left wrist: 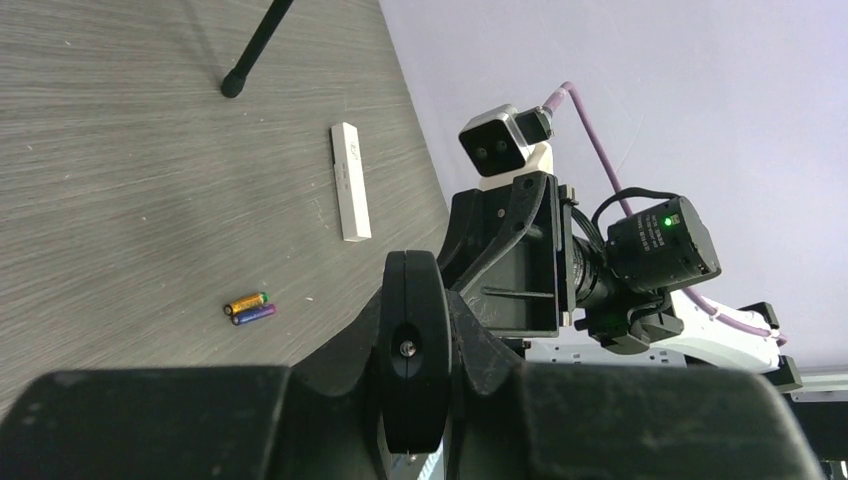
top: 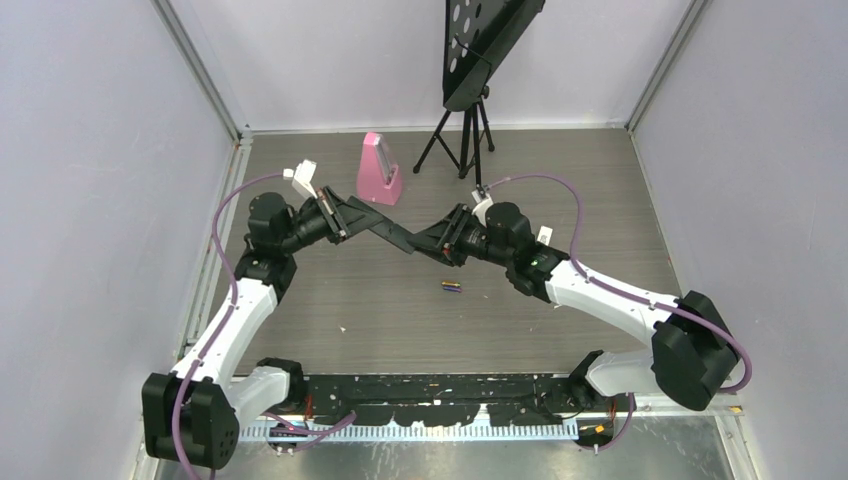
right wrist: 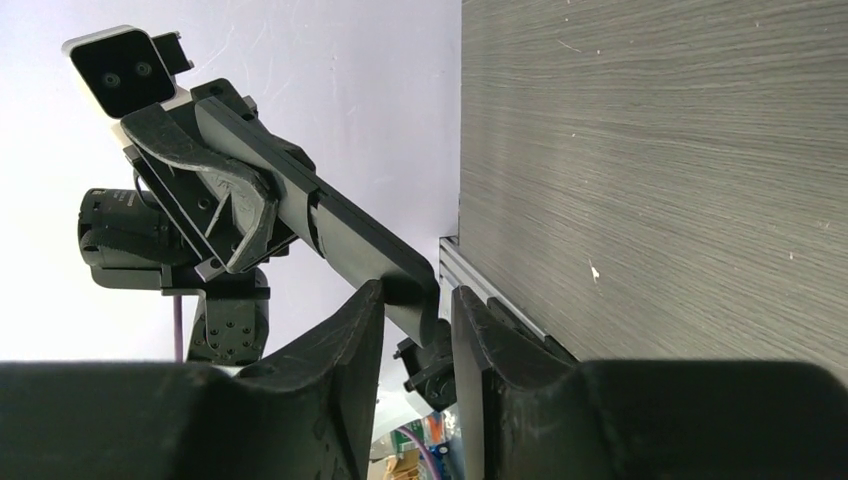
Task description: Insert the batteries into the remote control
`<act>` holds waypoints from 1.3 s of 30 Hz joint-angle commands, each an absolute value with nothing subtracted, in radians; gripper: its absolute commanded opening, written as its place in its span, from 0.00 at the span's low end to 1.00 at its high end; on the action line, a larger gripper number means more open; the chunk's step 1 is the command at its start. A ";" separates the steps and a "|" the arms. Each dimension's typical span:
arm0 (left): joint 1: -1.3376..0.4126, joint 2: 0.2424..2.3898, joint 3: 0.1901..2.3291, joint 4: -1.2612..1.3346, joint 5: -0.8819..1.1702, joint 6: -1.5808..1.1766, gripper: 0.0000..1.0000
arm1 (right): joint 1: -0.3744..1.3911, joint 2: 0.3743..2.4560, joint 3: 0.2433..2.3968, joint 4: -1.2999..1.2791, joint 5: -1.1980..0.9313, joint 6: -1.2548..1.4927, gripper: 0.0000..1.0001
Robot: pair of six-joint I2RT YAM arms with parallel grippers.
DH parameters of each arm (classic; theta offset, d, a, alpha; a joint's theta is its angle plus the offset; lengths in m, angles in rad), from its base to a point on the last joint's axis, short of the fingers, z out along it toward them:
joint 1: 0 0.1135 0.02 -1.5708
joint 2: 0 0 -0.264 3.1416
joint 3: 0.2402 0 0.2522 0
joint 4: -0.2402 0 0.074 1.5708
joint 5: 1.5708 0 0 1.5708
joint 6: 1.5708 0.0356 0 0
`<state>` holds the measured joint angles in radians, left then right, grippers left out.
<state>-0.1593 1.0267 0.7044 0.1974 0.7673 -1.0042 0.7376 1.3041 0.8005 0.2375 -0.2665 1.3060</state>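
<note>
Above the tabletop (top: 400, 320), left fingers (right wrist: 235, 205) clamp the remote control (right wrist: 350, 235); right fingers (right wrist: 350, 330) straddle its far tip, grip unclear; batteries (top: 452, 287) lie below, nearer the right fingers.

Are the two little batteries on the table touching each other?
Touching. The left wrist view shows the gold battery and the purple battery lying side by side on the table, with no gap between them.
</note>
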 commanded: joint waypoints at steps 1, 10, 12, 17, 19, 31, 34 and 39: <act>-0.157 1.033 0.742 0.214 0.775 -0.973 0.00 | 0.735 1.312 0.826 0.256 -0.255 1.314 0.33; -0.157 1.048 0.739 0.185 0.761 -0.913 0.00 | 0.735 1.288 0.839 0.219 -0.255 1.316 0.15; -0.156 1.049 0.735 0.171 0.753 -0.891 0.00 | 0.735 1.286 0.842 0.216 -0.254 1.312 0.12; -0.157 1.074 0.718 0.187 0.769 -0.888 0.00 | 0.735 1.283 0.801 0.356 -0.248 1.300 0.01; -0.157 1.079 0.709 0.186 0.763 -0.879 0.00 | 0.735 1.274 0.779 0.420 -0.227 1.274 0.01; -0.158 1.061 0.627 0.091 0.690 -0.779 0.00 | 0.729 1.091 0.678 0.302 0.059 1.122 0.00; -0.159 1.048 0.604 0.111 0.713 -0.772 0.00 | 0.722 1.056 0.676 0.078 0.204 1.108 0.00; -0.184 1.033 0.605 0.111 0.712 -0.764 0.00 | 0.669 1.046 0.551 -0.037 0.334 1.117 0.00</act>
